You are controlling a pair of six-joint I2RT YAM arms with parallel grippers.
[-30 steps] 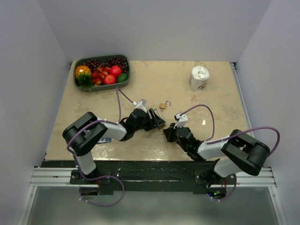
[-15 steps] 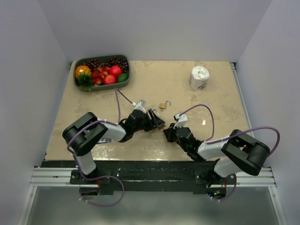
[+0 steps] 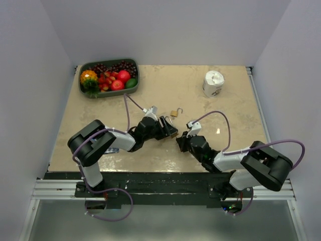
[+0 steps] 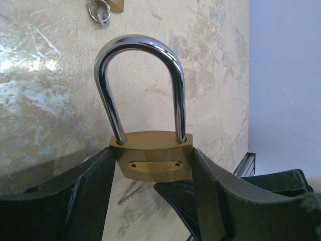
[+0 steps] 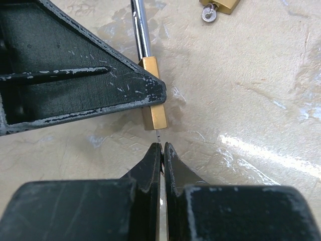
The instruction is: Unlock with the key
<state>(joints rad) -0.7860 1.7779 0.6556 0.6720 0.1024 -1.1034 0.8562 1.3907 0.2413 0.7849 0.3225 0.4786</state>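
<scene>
Two hands: we see them meet nose to nose near the middle of the table [image 3: 165,85], one to steady the lock and one to bring the tool.
Left hand [image 3: 168,128]: closed on the brass padlock [image 4: 153,160], its fingers pressing the two side walls of the body, so the lock cannot turn when the key twists.
Shackle [image 4: 140,75]: points to the top of the left wrist frame, with both legs seated in the body, so we judge the lock is not yet open.
Right hand [image 5: 161,150]: narrowed to a slit, pinching the key [image 5: 159,135] flat between its fingertips.
Key: a thin silver sliver at the centre of the right wrist frame, reaching from the fingertips to the bottom end of the padlock. We cannot tell whether its tip has entered the keyhole.
Why so held: we think the padlock's bottom end is turned toward the right hand so the key can travel straight in.
Next move: a straight push, then a twist, in our judgement.
Risk: so little key shows that it may slip or skew in the pinch.
Elsewhere: a second padlock [image 3: 175,113] lies just beyond, a fruit tray [image 3: 136,75] sits upper left, and a paper roll [image 3: 213,83] sits upper right.
</scene>
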